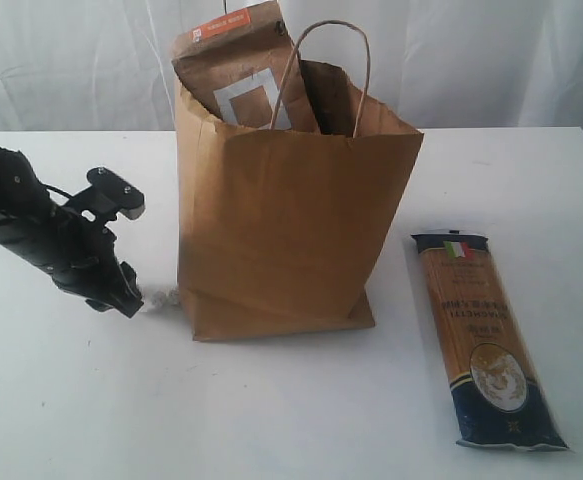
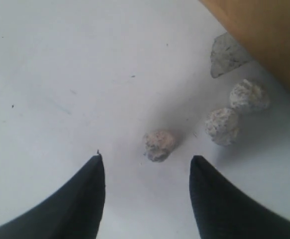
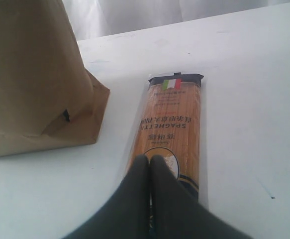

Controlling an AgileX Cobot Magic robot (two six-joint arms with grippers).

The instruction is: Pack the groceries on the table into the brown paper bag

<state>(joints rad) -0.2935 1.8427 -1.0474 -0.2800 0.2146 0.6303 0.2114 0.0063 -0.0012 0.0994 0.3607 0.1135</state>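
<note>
Paper, film and matt plastic on a smooth white bench (image 1: 271, 420)
The brown paper bag (image 1: 291, 230) is matt, creased kraft with twisted paper handles, and the brown pouch with orange label (image 1: 239, 70) looks like similar matt paper. The long pasta pack (image 1: 486, 340) is glossy clear film. The left end effector (image 2: 147, 159) and right end effector (image 3: 149, 158) are smooth matt black. Three small lumps (image 2: 159, 145) look rough and speckled. White cloth (image 1: 71, 60) hangs behind.

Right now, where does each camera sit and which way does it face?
Exterior view: off the arms, above table height, facing the brown paper bag and long pasta pack; only the left arm shows.
Left wrist view: looks down past open left fingers at three pale lumps beside the bag.
Right wrist view: looks past shut right fingers along the pasta pack.
Shared: exterior and right wrist views both show bag and pasta pack.
</note>
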